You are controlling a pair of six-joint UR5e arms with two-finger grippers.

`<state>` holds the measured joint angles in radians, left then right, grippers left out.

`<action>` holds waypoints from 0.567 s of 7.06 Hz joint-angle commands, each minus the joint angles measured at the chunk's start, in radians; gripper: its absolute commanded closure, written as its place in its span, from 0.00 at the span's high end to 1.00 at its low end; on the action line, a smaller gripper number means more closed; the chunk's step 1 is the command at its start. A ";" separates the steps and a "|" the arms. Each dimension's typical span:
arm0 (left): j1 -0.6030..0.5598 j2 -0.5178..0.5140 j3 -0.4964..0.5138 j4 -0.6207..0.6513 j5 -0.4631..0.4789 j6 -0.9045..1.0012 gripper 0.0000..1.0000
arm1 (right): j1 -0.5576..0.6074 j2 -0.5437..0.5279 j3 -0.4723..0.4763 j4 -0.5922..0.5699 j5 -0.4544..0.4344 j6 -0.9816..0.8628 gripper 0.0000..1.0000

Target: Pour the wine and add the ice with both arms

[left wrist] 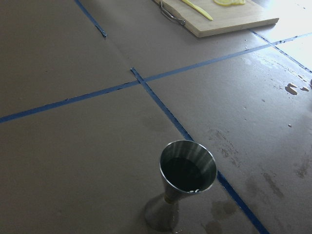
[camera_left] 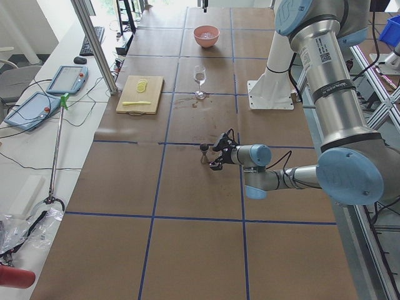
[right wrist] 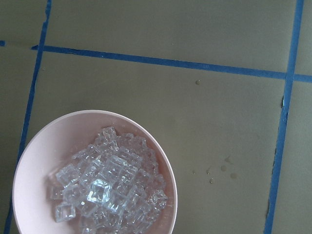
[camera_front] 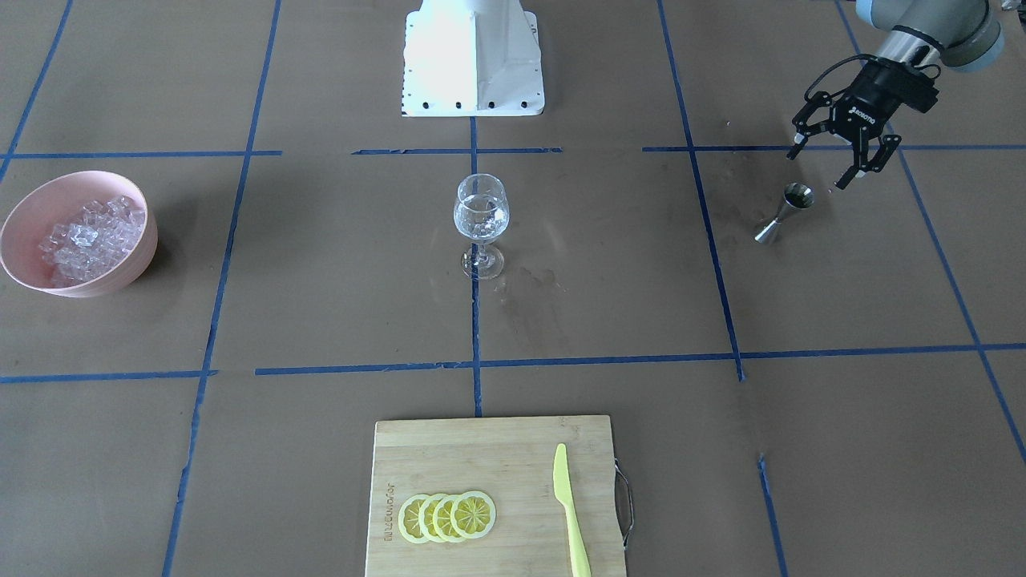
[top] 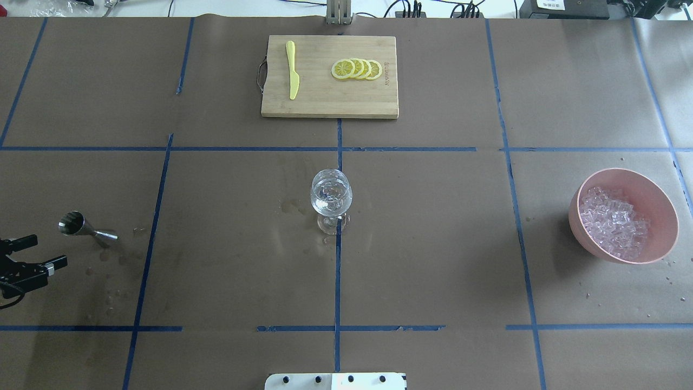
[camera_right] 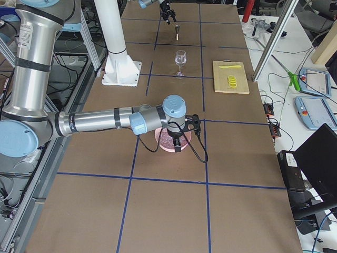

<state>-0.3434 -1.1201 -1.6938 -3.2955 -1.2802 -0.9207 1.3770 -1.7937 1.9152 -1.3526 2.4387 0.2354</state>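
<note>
A stemmed wine glass point(camera_front: 481, 216) stands upright at the table's middle with clear contents in its bowl; I cannot tell liquid from cubes. It also shows in the overhead view point(top: 331, 197). A steel jigger point(camera_front: 781, 212) stands upright, and the left wrist view shows its cup point(left wrist: 187, 170) dark inside. My left gripper point(camera_front: 817, 170) is open and empty, just behind the jigger and apart from it. A pink bowl point(top: 666, 216) holds many clear ice cubes point(top: 614, 219). My right gripper point(camera_right: 177, 145) hangs over that bowl; it is open. Its wrist view looks down on the ice point(right wrist: 107, 185).
A bamboo cutting board point(top: 325, 103) at the far side carries lemon slices point(top: 357, 69) and a yellow knife point(top: 292, 76). The white pedestal base point(camera_front: 473, 64) stands at the robot's side. Wet spots point(top: 108, 271) mark the paper near the jigger and the glass.
</note>
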 commanded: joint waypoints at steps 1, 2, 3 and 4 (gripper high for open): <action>0.229 0.000 -0.001 0.008 0.436 -0.177 0.99 | -0.001 -0.001 -0.002 0.003 -0.003 -0.002 1.00; 0.263 -0.003 0.000 0.016 0.544 -0.181 0.99 | -0.001 -0.001 -0.004 0.003 -0.003 -0.002 1.00; 0.296 -0.009 0.011 0.017 0.632 -0.181 0.99 | 0.001 -0.003 -0.002 0.003 -0.001 -0.001 1.00; 0.308 -0.051 0.046 0.017 0.653 -0.181 0.99 | 0.001 -0.003 -0.004 0.003 -0.001 -0.001 1.00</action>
<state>-0.0626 -1.1366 -1.6783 -3.2796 -0.6912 -1.0976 1.3769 -1.7958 1.9123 -1.3499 2.4370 0.2342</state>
